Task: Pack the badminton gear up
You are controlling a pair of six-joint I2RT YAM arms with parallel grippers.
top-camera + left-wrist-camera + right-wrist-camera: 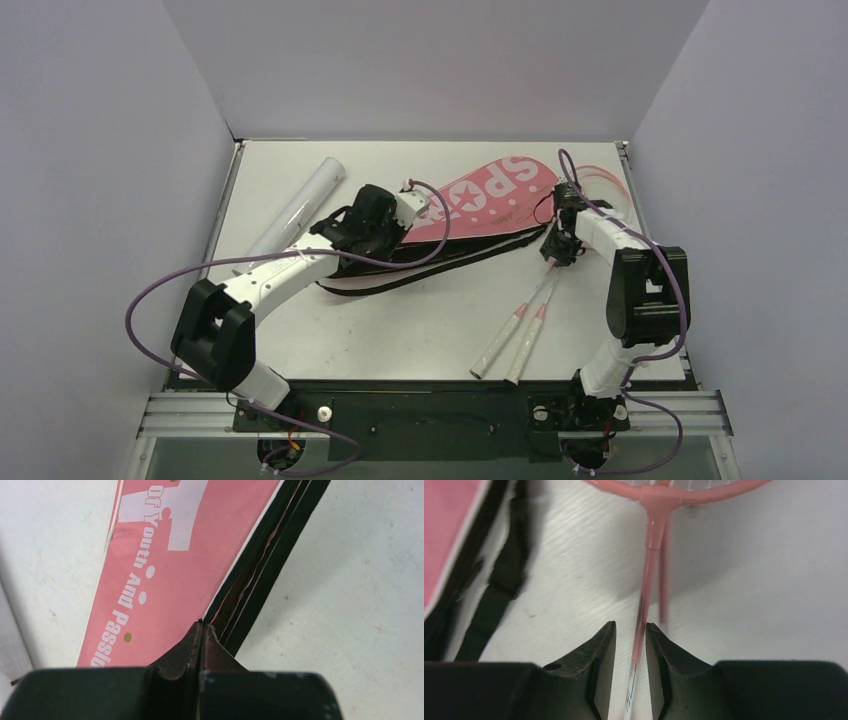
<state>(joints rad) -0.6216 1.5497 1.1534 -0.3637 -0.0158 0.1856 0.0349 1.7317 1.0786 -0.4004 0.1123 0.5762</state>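
Note:
The pink "SPORT" cover (480, 200) lies at the back middle, with its black strap (400, 265) trailing toward the left front. My left gripper (365, 235) is shut on the cover's black zipper edge (250, 555), its tips (205, 626) at the open seam beside the pink face (165, 575). Two pink-and-white rackets (520, 320) lie at the right, heads (600, 180) toward the back. My right gripper (558, 250) is open, low over them, with one racket's thin shaft (650, 565) between its fingers (630, 626). The long white tube (300, 210) lies at the back left. No shuttlecocks show.
The second racket's shaft (664, 590) runs just right of the first. The cover's strap (499, 590) lies left of my right gripper. White walls close the table on three sides. The racket handles (500, 350) reach near the front edge.

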